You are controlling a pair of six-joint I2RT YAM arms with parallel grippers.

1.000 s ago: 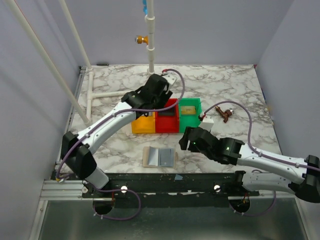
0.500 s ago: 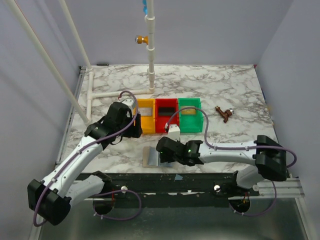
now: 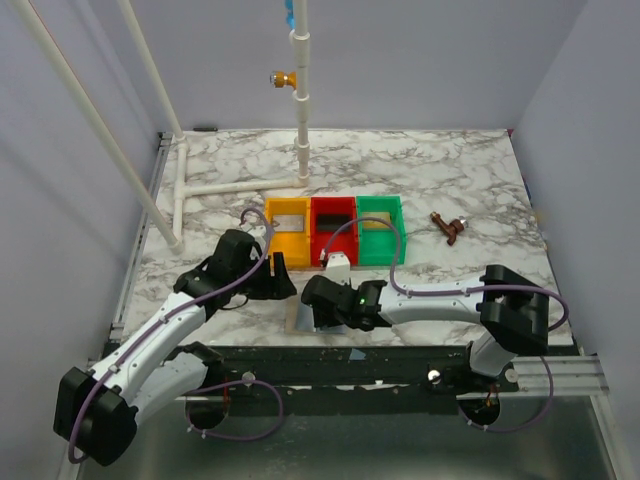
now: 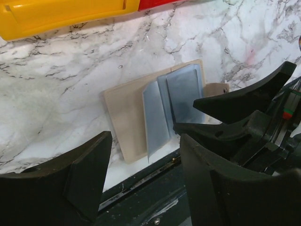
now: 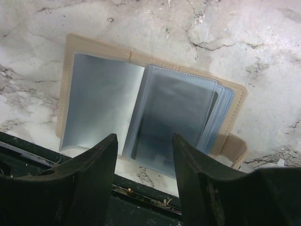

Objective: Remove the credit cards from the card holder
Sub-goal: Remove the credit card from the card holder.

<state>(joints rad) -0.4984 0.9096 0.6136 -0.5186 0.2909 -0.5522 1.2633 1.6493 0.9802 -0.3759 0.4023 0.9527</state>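
The card holder [image 3: 298, 313] lies open near the table's front edge, tan outer face down and grey-blue sleeves [image 5: 175, 110] fanned upward. My right gripper [image 3: 322, 303] hovers over it, open, its fingers either side of the middle fold. My left gripper [image 3: 283, 277] is open just left of the holder [image 4: 127, 113], with nothing between its fingers [image 4: 143, 143]. A black card [image 3: 334, 214] lies in the red tray. Flat tan-looking cards show in the yellow tray [image 3: 290, 215] and the green tray [image 3: 377, 222]. I cannot tell whether a sleeve holds a card.
The yellow tray [image 3: 270, 238], red tray [image 3: 333, 245] and green tray [image 3: 382, 248] stand in a row behind the holder. A brown object [image 3: 447, 228] lies to their right. White pipes [image 3: 215, 187] cross the back left. The dark front rail [image 4: 141, 188] runs just below the holder.
The left arm has swung back from the trays to the holder's left side. The right gripper has moved left over the holder, and its jaws have narrowed a little.
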